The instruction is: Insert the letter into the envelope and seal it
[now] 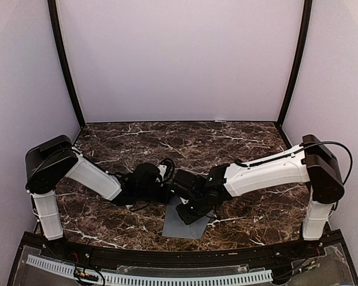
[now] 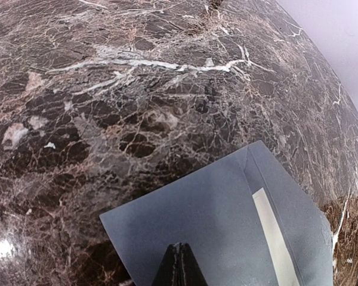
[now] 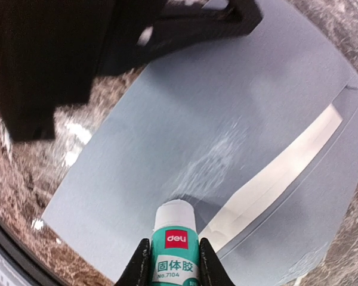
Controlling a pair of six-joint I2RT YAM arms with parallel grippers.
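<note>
Left wrist view: envelope point(image 2: 203, 220) lies flat, flap pointing right.

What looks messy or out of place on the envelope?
A whitish, streaky smear marks the envelope's grey-blue face just past the tip of the glue stick in the right gripper. A cream strip, probably the letter, shows along the flap's crease.
</note>
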